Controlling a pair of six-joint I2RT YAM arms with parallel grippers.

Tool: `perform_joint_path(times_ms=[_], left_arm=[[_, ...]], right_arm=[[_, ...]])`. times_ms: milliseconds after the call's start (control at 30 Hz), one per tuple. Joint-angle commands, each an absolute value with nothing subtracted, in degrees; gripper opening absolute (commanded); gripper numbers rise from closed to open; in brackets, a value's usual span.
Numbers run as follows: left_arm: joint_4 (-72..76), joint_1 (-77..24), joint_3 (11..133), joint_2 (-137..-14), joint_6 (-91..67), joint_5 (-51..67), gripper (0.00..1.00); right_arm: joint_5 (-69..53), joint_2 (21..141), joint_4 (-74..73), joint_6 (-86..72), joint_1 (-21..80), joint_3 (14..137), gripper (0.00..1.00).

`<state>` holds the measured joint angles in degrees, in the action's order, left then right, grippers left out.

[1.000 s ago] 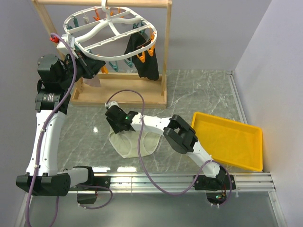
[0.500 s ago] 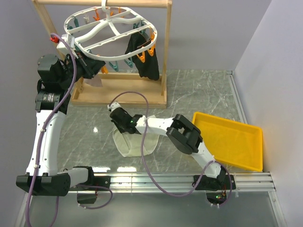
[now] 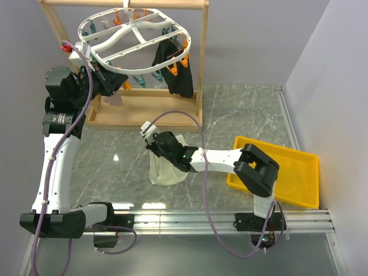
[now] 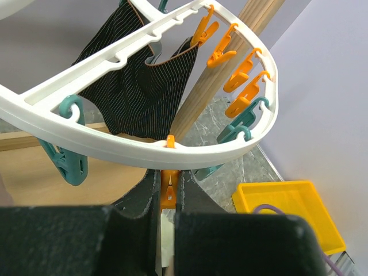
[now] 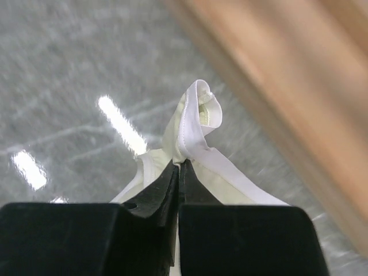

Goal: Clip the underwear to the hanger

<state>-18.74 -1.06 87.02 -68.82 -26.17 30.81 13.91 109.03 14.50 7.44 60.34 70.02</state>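
Note:
The cream underwear (image 3: 164,169) hangs bunched from my right gripper (image 3: 154,141), which is shut on its waistband (image 5: 192,123) and holds it off the marble table. The white hanger (image 3: 132,37) with teal and orange clips hangs from the wooden rack at the back left. My left gripper (image 3: 112,83) sits under the hanger's near rim (image 4: 144,152) and is shut on an orange clip (image 4: 168,192), squeezing it. A black garment (image 3: 172,69) is clipped to the hanger's right side.
The wooden rack frame (image 3: 200,69) and its base stand behind the underwear. A yellow tray (image 3: 279,169) lies at the right. A beige-pink cloth (image 3: 115,99) hangs beside the left gripper. Grey walls close the back and right.
My right gripper has lifted the underwear off the table and moved right and toward the rack; the garment has gone from lying flat to hanging bunched. The left arm has not moved.

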Motion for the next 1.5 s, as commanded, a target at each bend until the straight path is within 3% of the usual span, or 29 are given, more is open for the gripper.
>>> perform_joint_path(times_ms=[0,467,900,1467], left_arm=[[-19.51,-0.79,86.92,-67.59,-25.84,32.43,0.0],[-21.62,-0.79,86.75,-67.41,-24.79,34.62,0.0],[-22.23,-0.7,85.96,-67.24,-24.26,37.7,0.0],[-23.29,-0.7,85.61,-67.67,-23.55,38.06,0.0]], right_arm=[[13.54,103.89,28.9,15.9,59.94,66.8,0.0],[4.93,96.69,50.53,30.14,58.1,61.35,0.0],[-8.96,94.31,38.94,29.35,55.2,69.69,0.0],[-1.41,97.03,37.09,35.94,55.46,76.64,0.0]])
